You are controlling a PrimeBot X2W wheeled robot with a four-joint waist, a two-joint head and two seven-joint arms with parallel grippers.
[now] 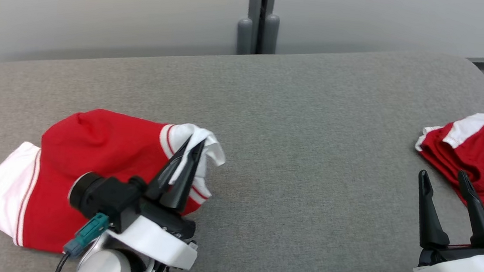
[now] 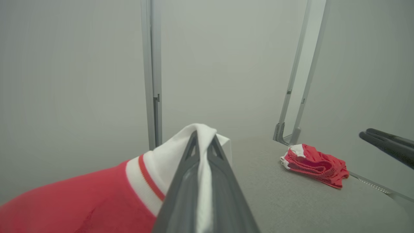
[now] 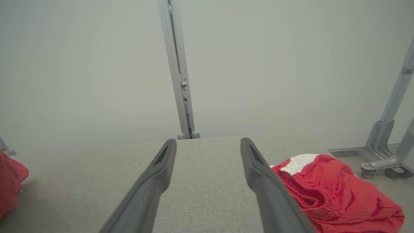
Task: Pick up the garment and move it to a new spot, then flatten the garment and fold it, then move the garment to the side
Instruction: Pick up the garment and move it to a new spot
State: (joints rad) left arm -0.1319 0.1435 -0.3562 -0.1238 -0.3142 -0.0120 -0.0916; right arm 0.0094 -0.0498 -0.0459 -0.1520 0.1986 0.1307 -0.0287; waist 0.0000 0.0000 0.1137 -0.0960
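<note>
A red garment [image 1: 91,158] with white trim lies bunched on the left of the grey padded table [image 1: 309,168]. My left gripper [image 1: 195,143] is shut on its white sleeve end, lifted well off the surface. The left wrist view has the white cloth [image 2: 202,155] pinched between the two dark fingers, with the red garment body [image 2: 81,207] below left. My right gripper [image 1: 442,175] stands open at the lower right with nothing between its fingers [image 3: 155,174]. A corner of the red garment [image 3: 9,181] lies at the left edge of the right wrist view.
A second red and white garment [image 1: 477,152] lies crumpled at the table's right edge, just beyond my right gripper; it shows as a folded heap [image 2: 317,165] and close by [image 3: 336,191]. A grey post [image 1: 259,19] stands behind the table. Metal frame legs [image 3: 385,145] stand at right.
</note>
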